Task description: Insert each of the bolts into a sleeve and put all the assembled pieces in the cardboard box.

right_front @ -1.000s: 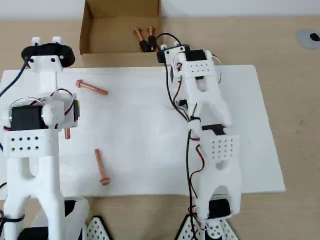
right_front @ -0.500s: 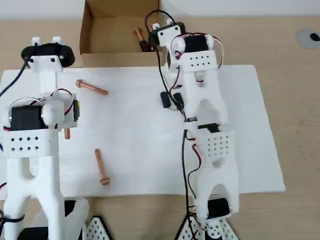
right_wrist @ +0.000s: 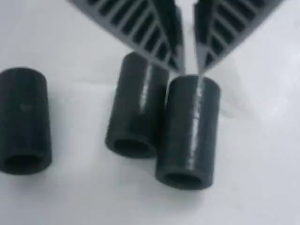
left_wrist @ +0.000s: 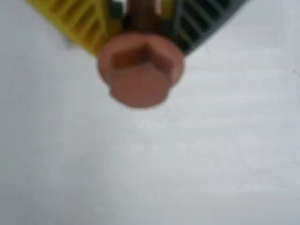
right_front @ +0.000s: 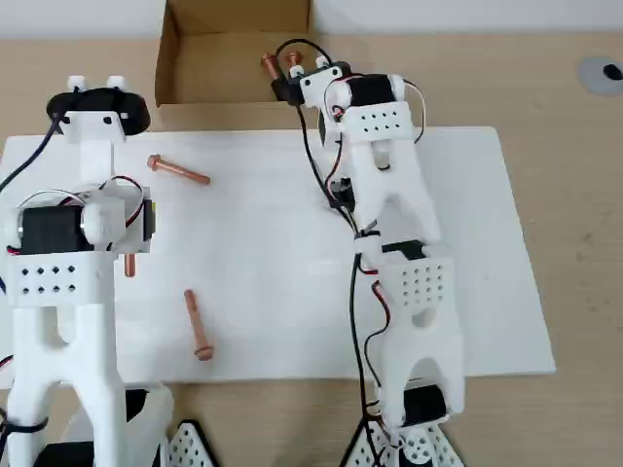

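right end effector [right_wrist: 189,70] over sleeves on white sheet, narrow gap, empty. left end effector [left_wrist: 140,16] holds one bolt [left_wrist: 140,77]. Three sleeves [right_wrist: 187,131], two loose bolts [right_front: 178,170] outside box, two boxed bolts [right_front: 266,62].

- The right gripper [right_wrist: 190,70] hung over a white sheet [right_wrist: 262,187]. Its two ribbed dark fingers [right_wrist: 140,28] were drawn almost together, with just a thin slit of white between them.
- Three black sleeves lay on their sides on the sheet, open bores towards the camera.
- The first sleeve [right_wrist: 190,131] lay right at the fingertips; I couldn't tell whether they touched it.
- The second sleeve [right_wrist: 133,110] lay pressed against the first, side by side, one end tucked behind a finger.
- The third sleeve [right_wrist: 23,119] lay apart from that pair.
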### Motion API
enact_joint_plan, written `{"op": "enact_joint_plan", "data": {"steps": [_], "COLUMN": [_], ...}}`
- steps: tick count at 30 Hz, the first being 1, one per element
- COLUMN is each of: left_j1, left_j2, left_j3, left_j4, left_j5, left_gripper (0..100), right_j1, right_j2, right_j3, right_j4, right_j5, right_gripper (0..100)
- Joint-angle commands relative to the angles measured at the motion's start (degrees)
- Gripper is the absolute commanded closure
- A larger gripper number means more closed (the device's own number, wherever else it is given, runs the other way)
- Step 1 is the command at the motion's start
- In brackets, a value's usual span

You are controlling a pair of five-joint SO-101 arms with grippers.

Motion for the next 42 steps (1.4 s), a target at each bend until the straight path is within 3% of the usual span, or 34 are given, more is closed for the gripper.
{"op": "enact_joint_plan", "data": {"steps": [1, 10, 42], "left_j1": [0.62, 0.70, 0.53], "left_j2": [-2.15, -2.15, -2.15], "left_j3": [-0.97, -0.97, -0.53], "left_j4": [0.09, 0.09, 0.09], "left_j5": [-0.62, -0.62, -0.70], "left_gripper": [99, 99, 99], "right_j1": [-0.48, 0.22, 3.30], "right_j2": [-3.91, -3.91, 8.92], "right_j3": [0.31, 0.31, -0.04], "right_j4": [-0.26, -0.35, -5.27], "right_j5": [0.18, 0.44, 3.43], "right_gripper": [96.1, 78.3, 77.9]}}
